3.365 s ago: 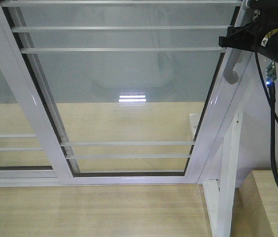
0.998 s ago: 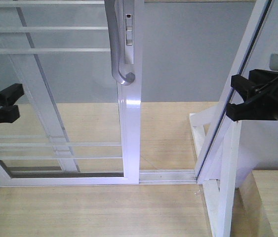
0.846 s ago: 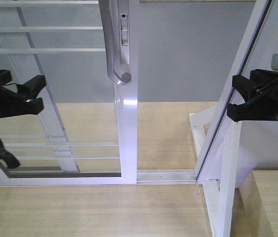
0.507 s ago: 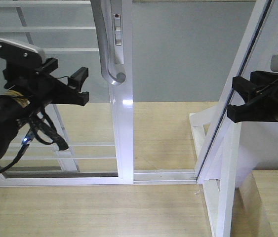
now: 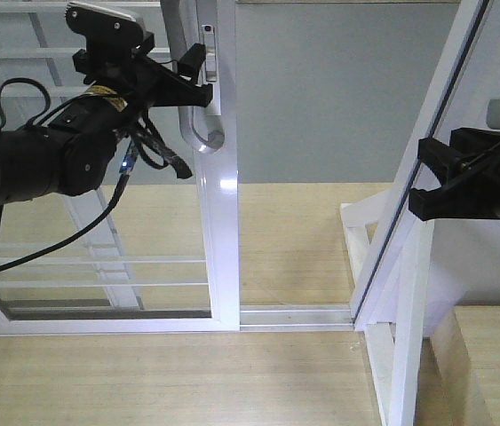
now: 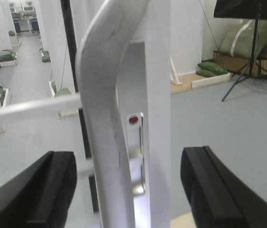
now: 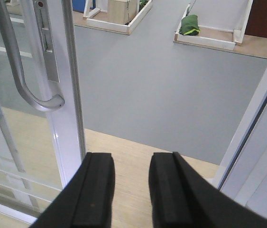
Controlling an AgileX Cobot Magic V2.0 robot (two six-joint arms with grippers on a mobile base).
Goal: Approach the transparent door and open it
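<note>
The transparent door (image 5: 223,248) is a glass panel in a white frame, slid left, leaving a gap to the right jamb (image 5: 427,115). Its curved silver handle (image 5: 198,138) sits on the right stile. My left gripper (image 5: 192,75) is open at handle height. In the left wrist view the handle (image 6: 105,118) and stile stand between its two black fingers (image 6: 43,190), with no contact visible. My right gripper (image 5: 420,177) is open and empty by the right jamb. In the right wrist view its fingers (image 7: 95,190) point at the wood floor, and the handle (image 7: 24,85) is to the upper left.
A white bottom track (image 5: 294,315) runs across the gap. A second barred glass panel (image 5: 90,231) stands behind the door at the left. A white support frame (image 5: 405,355) stands at lower right. Grey floor (image 5: 338,89) lies beyond the gap.
My left arm has moved over to the handle. The door stile has slid a little further left. My right gripper has risen slightly.
</note>
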